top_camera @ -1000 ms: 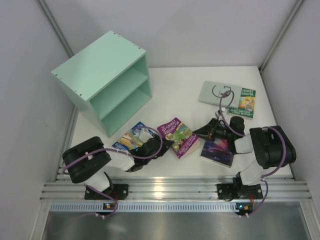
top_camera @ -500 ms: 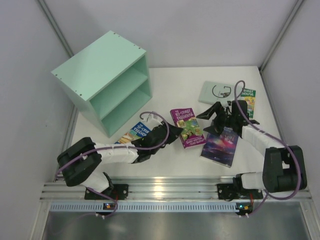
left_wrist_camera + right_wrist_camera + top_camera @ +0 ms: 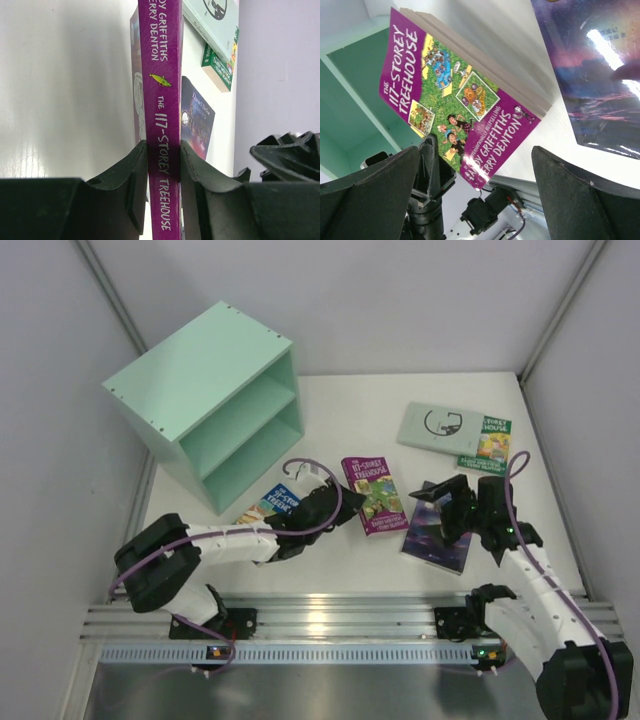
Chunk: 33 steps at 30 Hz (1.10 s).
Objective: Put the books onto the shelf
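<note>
My left gripper (image 3: 338, 512) is shut on the spine of the magenta-green book (image 3: 373, 495); in the left wrist view both fingers (image 3: 137, 172) press the purple spine (image 3: 162, 100), which stands on edge. The right gripper (image 3: 447, 506) is open above the dark galaxy book (image 3: 436, 536), just right of the magenta book, with nothing between its fingers (image 3: 370, 192). A blue-yellow book (image 3: 272, 503) lies partly under the left arm. The green book (image 3: 487, 441) lies at the back right. The mint-green shelf (image 3: 205, 400) stands at the far left, its openings facing the books.
A pale green book with a dark ring drawing (image 3: 433, 426) lies against the green book. White walls close in the white table (image 3: 340, 405) on both sides and behind. An aluminium rail (image 3: 340, 620) runs along the near edge by the arm bases.
The right gripper has opened and drawn back to the right over the galaxy book. The left gripper has closed on the magenta book, which has shifted right and turned more upright.
</note>
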Motion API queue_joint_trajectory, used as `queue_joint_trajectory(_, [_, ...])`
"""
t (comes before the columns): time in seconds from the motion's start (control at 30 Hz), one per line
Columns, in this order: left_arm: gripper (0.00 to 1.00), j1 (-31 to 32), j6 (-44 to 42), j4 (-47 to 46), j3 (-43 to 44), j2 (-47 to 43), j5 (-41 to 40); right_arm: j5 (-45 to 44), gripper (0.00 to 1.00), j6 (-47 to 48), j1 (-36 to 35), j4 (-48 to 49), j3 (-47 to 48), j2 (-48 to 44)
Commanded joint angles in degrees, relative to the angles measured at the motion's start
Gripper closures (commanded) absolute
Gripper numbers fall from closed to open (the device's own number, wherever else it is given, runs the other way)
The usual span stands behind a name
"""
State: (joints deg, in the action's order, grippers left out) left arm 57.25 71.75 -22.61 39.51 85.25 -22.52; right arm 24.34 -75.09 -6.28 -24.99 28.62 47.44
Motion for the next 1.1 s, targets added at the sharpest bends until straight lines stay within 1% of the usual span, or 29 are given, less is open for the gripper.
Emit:
queue_joint_trajectory(0.0, [1.00, -0.1, -0.4, -5.3, 4.0, -1.8, -2.3, -1.3, 0.06, -5.5, -1.4, 2.9, -3.4, -2.4])
queue_joint_trajectory(0.03, [1.00, -0.1, -0.4, -5.0, 4.3, -1.5, -2.4, -0.7, 0.06, -6.1, -1.7, 7.1, -5.5, -2.8])
queue_joint_trajectory(0.1, [1.00, 0.0, -0.5, -4.5, 5.0, -1.3, -2.4, 0.1, 0.06, -7.8, -2.9, 10.7, -7.0, -3.2])
queue_joint_trajectory(0.2, [1.00, 0.0, -0.4, -4.0, 5.9, -1.0, -2.7, -2.7, 0.06, -9.5, -7.8, 13.4, -8.1, -3.2])
queue_joint_trajectory(0.27, [1.00, -0.1, -0.7, -3.5, 6.5, -0.8, -3.1, -3.5, 0.05, -10.8, -9.7, 16.5, -8.7, -2.4])
queue_joint_trajectory(0.33, [1.00, -0.2, -1.6, -0.7, 7.8, -1.5, -4.6, -3.3, 0.05, -11.1, -10.5, 19.6, -9.5, -1.3])
queue_joint_trajectory(0.5, [1.00, -1.5, -2.1, -0.4, 7.7, -3.2, -4.0, -4.0, 0.05, -9.6, -12.2, 29.1, -10.6, 1.4])
queue_joint_trajectory(0.53, [1.00, -1.8, -2.3, -0.2, 7.8, -3.8, -3.9, -3.7, 0.05, -9.2, -12.6, 33.0, -10.8, 2.8])
queue_joint_trajectory(0.63, [1.00, -2.4, -2.1, 0.4, 7.9, -4.7, -3.3, -2.7, 0.05, -6.8, -13.3, 39.1, -10.3, 5.4])
queue_joint_trajectory(0.8, [1.00, -3.9, 0.3, -1.4, 7.0, -6.1, -0.5, -2.3, 0.04, -3.0, -14.5, 42.0, -8.2, 7.9])
queue_joint_trajectory(0.9, [1.00, -4.1, 0.3, -1.7, 7.5, -6.7, -0.7, -2.5, 0.04, -4.1, -15.2, 46.7, -10.2, 7.8])
queue_joint_trajectory(1.07, [1.00, -4.1, 1.5, -1.8, 8.7, -6.5, -1.2, -4.4, 0.03, -6.4, -16.9, 50.2, -11.4, 7.1])
